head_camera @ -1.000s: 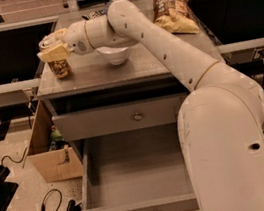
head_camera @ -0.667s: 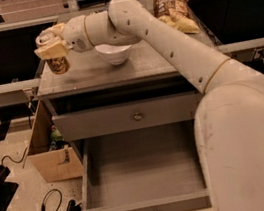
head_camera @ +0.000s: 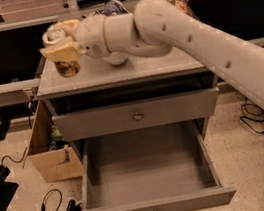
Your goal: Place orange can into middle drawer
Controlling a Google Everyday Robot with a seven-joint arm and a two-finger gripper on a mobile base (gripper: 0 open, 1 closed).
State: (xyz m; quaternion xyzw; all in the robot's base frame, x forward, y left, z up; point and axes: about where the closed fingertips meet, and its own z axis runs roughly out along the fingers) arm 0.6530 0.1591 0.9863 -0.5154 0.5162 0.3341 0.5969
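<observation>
Since the last frame the arm's bulk has swung clear of the drawer. End effector (head_camera: 63,47) is pinching the orange can (head_camera: 68,67), long axis upright, over the worktop's (head_camera: 165,66) left side. Middle drawer (head_camera: 146,173) is open and empty, below and forward-right of the can.
</observation>
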